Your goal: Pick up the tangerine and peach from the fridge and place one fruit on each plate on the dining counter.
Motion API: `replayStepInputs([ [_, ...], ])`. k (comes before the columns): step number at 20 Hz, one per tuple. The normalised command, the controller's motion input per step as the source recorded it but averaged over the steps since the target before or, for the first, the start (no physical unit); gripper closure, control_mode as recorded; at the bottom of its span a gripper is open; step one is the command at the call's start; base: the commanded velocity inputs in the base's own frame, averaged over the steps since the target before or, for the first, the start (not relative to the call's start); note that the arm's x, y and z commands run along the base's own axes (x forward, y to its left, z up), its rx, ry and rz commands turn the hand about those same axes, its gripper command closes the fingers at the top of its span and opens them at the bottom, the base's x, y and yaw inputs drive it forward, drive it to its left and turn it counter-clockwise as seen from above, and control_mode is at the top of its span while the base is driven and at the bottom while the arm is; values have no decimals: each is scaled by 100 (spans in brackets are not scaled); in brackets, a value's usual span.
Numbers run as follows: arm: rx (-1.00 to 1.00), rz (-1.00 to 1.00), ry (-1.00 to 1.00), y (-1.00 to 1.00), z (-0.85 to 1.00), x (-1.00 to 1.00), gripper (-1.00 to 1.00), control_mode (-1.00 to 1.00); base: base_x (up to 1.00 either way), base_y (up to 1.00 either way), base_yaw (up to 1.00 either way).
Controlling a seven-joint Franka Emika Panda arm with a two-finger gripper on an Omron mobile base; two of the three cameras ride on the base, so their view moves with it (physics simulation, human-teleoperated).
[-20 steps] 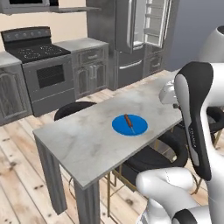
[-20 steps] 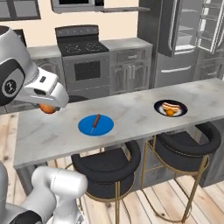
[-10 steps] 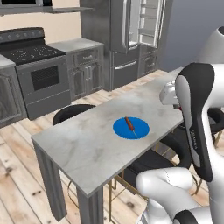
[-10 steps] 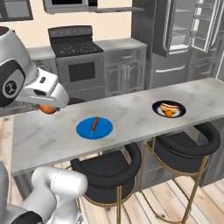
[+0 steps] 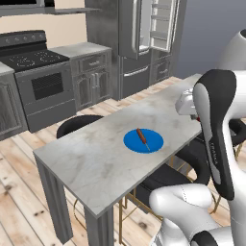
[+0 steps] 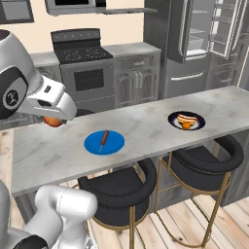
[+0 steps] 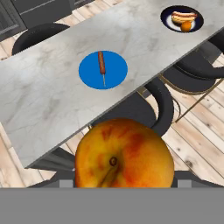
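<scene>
My gripper (image 6: 52,119) is shut on the peach (image 7: 124,157), a yellow-red fruit that hides the fingertips in the hand view. In the right base view the peach (image 6: 53,121) hangs in front of the dining counter's near edge, left of the blue plate (image 6: 104,142). The blue plate (image 7: 103,70) carries a sausage on a stick. The black plate (image 7: 182,18) farther right holds a hot dog and the orange tangerine (image 7: 187,26). The fridge (image 6: 194,39) stands at the back with its doors open. In the left base view the arm hides most of the hand, right of the blue plate (image 5: 143,141).
Two black stools with gold legs (image 6: 116,187) stand along the counter's near side, and another stool (image 5: 77,127) on the far side. A black stove (image 6: 82,63) and dark grey cabinets (image 6: 131,73) line the back wall. Wooden floor lies around the counter.
Both base views have shifted a little, so the camera has moved relative to the counter and the back wall. The peach stays gripped in front of the counter's near edge.
</scene>
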Motion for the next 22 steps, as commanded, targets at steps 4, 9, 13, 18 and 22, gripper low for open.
replayStepInputs([
  [4, 0, 0, 0, 1, -1, 87, 100, -100, 0, 0, 0],
  [9, 0, 0, 0, 0, -16, 99, 100, -100, 0, 0, 0],
  [13, 0, -1, 5, 3, -41, 97, 100, -100, 0, 0, 0],
  [18, 0, -16, 19, 0, -64, 100, 100, -100, 0, 0, 0],
  [22, 3, -27, 20, -4, -78, 100, 100, -100, 0, 0, 0],
])
